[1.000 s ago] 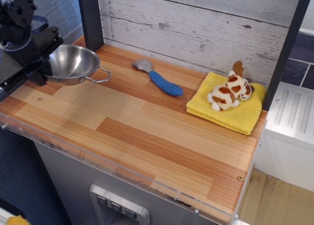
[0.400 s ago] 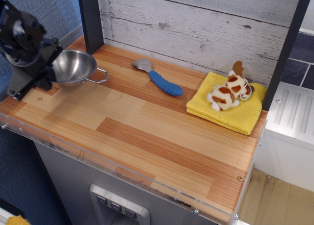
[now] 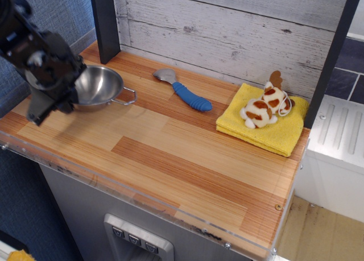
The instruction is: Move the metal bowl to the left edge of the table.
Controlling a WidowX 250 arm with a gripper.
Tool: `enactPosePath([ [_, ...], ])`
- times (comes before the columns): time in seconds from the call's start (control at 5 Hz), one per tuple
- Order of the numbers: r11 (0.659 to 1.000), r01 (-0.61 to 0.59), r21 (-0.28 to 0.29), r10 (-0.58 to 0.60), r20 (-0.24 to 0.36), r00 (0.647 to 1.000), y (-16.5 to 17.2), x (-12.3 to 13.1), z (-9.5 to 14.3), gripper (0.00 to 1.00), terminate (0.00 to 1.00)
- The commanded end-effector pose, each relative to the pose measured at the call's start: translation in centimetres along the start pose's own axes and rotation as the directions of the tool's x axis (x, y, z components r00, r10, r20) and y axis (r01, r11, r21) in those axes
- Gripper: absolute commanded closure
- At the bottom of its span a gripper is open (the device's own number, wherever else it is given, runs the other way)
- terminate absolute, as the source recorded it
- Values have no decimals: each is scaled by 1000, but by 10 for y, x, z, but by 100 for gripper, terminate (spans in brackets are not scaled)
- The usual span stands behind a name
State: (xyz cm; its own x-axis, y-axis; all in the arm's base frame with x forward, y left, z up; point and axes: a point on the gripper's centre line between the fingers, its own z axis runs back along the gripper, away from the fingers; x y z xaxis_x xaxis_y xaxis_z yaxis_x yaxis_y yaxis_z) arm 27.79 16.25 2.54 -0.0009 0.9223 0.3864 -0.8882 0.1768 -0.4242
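My gripper was at the left end of the table, wrapped over the near-left rim of the metal bowl. My black housing covered the fingertips, so I could not tell whether they were pinching the rim or spread just off it. The bowl was at the left rear of the table, upright, its open mouth facing up and one wire handle sticking out to the right. Whether its base was flat on the wood or a touch above it, I couldn't make out.

My judgement: this was the placing step, and the job was close to done, since the bowl was already well over on the left side. To finish well, I needed the bowl level and fully settled on the planks before I let go, not dropped from a height, because a light steel bowl would rock or skate. I also wanted it kept inboard of the clear edge strip so it couldn't tip off the corner. The release should be straight and clean, fingers clear of the rim before any sideways move, or I'd drag it.

Nothing else was in the way. The blue-handled spoon lay well to the right, and the yellow cloth with the plush toy was further off still.
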Motion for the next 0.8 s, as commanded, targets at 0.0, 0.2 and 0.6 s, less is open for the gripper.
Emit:
enactPosePath([
  [0.0,1000,-2,-17,1,-1,1000,-2,-9,2,100,0],
  [0.2,1000,16,-25,-16,-9,1000,-6,-8,4,100,0],
  [0.6,1000,18,-8,-18,-57,998,-10,-12,10,0,0],
])
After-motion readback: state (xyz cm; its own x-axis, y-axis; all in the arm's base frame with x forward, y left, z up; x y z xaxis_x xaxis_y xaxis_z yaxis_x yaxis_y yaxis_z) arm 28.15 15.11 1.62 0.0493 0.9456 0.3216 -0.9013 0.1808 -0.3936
